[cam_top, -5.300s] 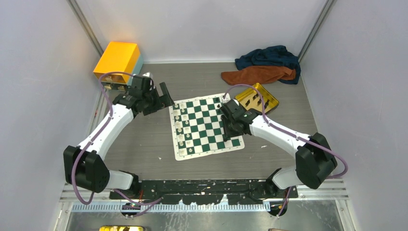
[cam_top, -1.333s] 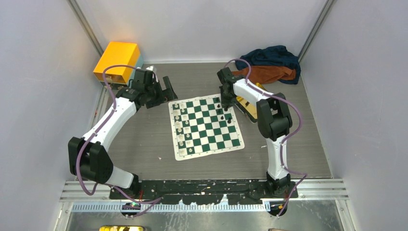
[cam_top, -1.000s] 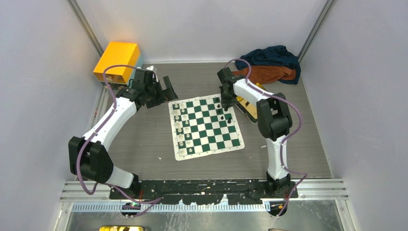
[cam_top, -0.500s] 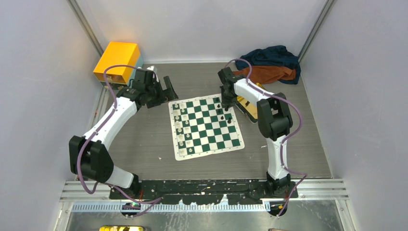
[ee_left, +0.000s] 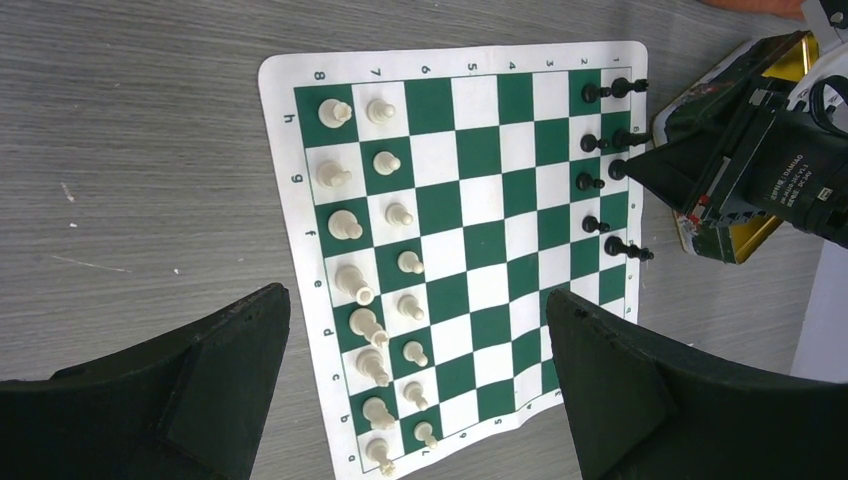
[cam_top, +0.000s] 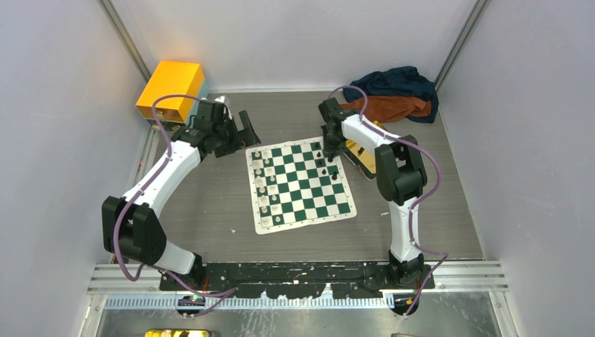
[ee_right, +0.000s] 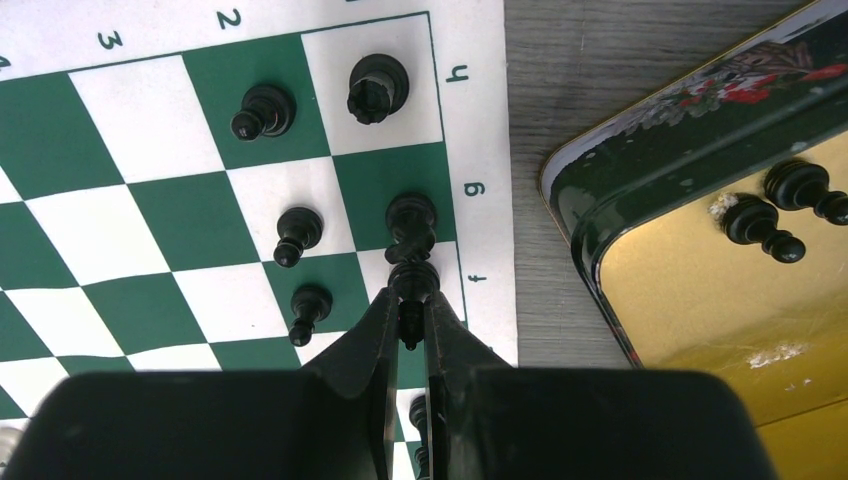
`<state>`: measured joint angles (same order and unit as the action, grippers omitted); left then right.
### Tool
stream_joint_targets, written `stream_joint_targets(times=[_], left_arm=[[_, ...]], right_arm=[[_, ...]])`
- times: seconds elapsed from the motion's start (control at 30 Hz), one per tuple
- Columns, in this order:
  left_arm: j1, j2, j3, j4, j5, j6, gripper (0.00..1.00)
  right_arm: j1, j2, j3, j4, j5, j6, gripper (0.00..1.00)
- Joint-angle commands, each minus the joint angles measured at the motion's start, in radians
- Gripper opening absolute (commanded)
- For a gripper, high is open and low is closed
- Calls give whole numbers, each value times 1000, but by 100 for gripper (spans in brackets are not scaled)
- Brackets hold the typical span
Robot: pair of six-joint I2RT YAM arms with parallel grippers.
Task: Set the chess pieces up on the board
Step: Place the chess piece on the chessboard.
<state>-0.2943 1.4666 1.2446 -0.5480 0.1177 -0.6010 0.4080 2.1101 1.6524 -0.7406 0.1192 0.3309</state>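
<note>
An orange box (cam_top: 172, 84) sits in the far left corner. Near it the left gripper (ee_left: 412, 305) hangs off the board's far left corner, jaws spread wide, nothing between them. The board (cam_top: 309, 205) lies flat on the table (cam_top: 210, 203). White pieces (ee_left: 345, 225) fill two files along its left edge. A few black pieces (ee_left: 590, 182) stand along the far part of its right edge. There the right gripper (ee_right: 410, 305) points down, jaws narrow, pinching a black piece (ee_right: 412, 276). Just right lies a gold tin (ee_right: 690, 330) holding several loose pieces (ee_right: 760, 222), with crumpled cloths (cam_top: 389, 95) beyond.
</note>
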Motion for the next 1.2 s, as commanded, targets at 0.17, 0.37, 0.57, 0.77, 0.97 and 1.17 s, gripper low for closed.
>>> stream_joint_targets(times=[0.17, 0.37, 0.57, 0.77, 0.97, 1.17], left_arm=[[-3, 10, 13, 56, 14, -11, 100], [-3, 15, 19, 55, 11, -12, 100], [-3, 21, 25, 55, 8, -10, 100], [-3, 25, 29, 56, 8, -10, 100], [-3, 25, 33, 54, 5, -8, 100], [-3, 28, 38, 54, 5, -8, 100]], right_arm=[[-9, -16, 17, -19, 0, -18, 20], [-11, -14, 21, -19, 0, -20, 27], [-11, -20, 27, -19, -2, -23, 29], [-12, -35, 30, -19, -7, -23, 29], [-12, -54, 33, -24, -9, -23, 30], [-13, -73, 37, -29, -10, -24, 30]])
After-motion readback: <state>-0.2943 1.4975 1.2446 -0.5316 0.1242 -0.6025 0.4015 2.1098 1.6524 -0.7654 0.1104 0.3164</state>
